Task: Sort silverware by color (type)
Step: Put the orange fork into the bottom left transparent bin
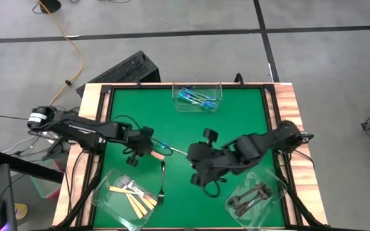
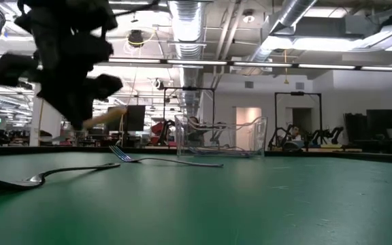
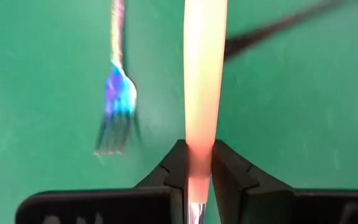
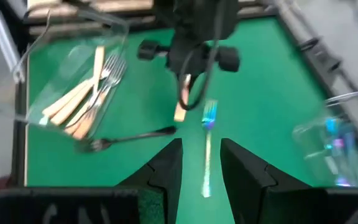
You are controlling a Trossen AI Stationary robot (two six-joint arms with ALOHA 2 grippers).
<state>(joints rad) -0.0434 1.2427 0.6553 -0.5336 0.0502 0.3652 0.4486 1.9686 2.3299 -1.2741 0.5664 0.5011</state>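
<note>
The left gripper [image 1: 148, 153] was clenched on a tan-handled fork [image 3: 201, 81], its handle pinched between the fingertips [image 3: 229, 171] above the green worktop [image 1: 236, 115]. The step in hand looked like carrying this fork to the clear tub [image 1: 108, 192] at the near left, where other tan-handled forks [image 1: 133, 194] already lay. To do it well the grasp should stay firm and the fork be lowered lengthwise into the tub — clear of its wall. The right gripper [image 4: 201, 165] hung over mid-worktop with its jaws apart and empty, aimed at a blue iridescent fork [image 4: 207, 146] lying loose. A dark grey fork [image 1: 162, 181] also lay on the worktop beside the tan tub. Only the left wrist view showed the pinch up close; only the high view showed all three tubs — blue forks [image 1: 194, 97] at the far edge, dark ones [image 1: 249, 197] near right.
</note>
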